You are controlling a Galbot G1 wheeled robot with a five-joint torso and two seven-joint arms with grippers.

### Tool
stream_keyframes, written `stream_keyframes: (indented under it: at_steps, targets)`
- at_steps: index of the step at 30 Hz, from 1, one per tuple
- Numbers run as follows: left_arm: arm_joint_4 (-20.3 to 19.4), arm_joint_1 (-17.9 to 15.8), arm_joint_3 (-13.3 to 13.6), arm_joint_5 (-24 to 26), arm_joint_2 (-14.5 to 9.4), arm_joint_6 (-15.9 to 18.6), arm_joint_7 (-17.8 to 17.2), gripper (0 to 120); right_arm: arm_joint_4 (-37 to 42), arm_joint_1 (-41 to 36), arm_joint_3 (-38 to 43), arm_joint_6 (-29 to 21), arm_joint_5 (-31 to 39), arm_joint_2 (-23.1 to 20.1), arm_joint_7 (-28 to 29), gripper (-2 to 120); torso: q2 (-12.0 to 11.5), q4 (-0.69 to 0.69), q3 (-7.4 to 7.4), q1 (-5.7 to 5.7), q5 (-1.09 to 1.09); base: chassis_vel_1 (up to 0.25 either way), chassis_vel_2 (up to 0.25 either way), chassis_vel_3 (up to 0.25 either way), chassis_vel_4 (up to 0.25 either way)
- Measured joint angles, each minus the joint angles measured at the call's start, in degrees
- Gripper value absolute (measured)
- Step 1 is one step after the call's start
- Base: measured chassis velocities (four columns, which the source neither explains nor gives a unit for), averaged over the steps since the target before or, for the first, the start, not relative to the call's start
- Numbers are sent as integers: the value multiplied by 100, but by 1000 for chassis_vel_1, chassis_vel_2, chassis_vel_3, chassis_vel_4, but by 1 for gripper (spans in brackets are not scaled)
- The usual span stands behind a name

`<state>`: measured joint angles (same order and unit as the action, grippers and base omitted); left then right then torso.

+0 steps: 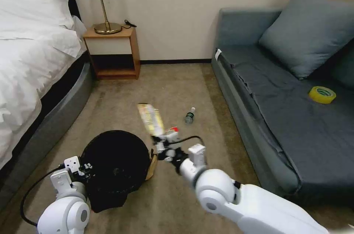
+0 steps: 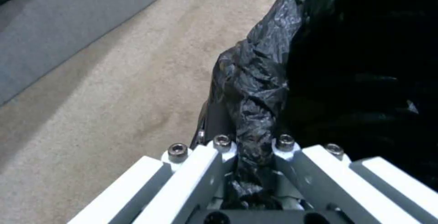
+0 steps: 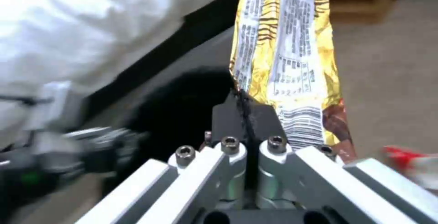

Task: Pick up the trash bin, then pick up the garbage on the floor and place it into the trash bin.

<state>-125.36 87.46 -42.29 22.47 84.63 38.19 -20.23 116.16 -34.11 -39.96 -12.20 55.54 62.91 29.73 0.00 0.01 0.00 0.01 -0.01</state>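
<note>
The round black trash bin (image 1: 114, 166), lined with a crinkled black bag, hangs tilted at the lower left. My left gripper (image 1: 85, 170) is shut on the bin's rim (image 2: 255, 114), pinching the bag between its fingers. Just right of the bin, my right gripper (image 1: 159, 142) is shut on the lower end of a shiny gold-silver snack wrapper (image 1: 150, 118), which stands up from its black fingertips (image 3: 237, 114). The bin's own tan handle sticks out at its right side. A red-and-white packet (image 1: 172, 130) and a small clear bottle (image 1: 190, 115) lie on the beige carpet (image 1: 121, 108).
A bed with white linen (image 1: 33, 60) runs along the left. A wooden nightstand (image 1: 112, 55) with a lamp stands at the back wall. A grey sofa (image 1: 287, 116) on the right carries a cushion and a yellow tape roll (image 1: 322, 94). Open carpet lies between them.
</note>
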Motion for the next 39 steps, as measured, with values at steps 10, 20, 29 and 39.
stream_keyframes:
  at_steps: [10, 20, 29, 39]
  targets:
    - [-134, 29, -15, 8, 49, 0, 12, 2, -659, 146, -926, -80, -66, 633, 333, 0, 0, 0, 0, 0, 0, 0, 0, 0, 0]
    - [-197, 49, -19, 34, 51, 0, 24, 2, -735, 140, -974, -129, -242, 669, 355, 23, 0, 0, 0, 0, 1, 0, 0, 0, 0]
    - [-228, 45, -86, 160, -26, 1, 26, 2, -419, -6, -76, -125, -753, 75, 165, 62, 0, 1, 0, 0, 3, 0, 0, 0, 0]
    - [-218, 24, -202, 186, -80, -33, 27, 2, 591, -1945, 3101, 360, -2551, -935, -472, 96, 0, -3, -1, -1, 4, 0, 0, 0, 0]
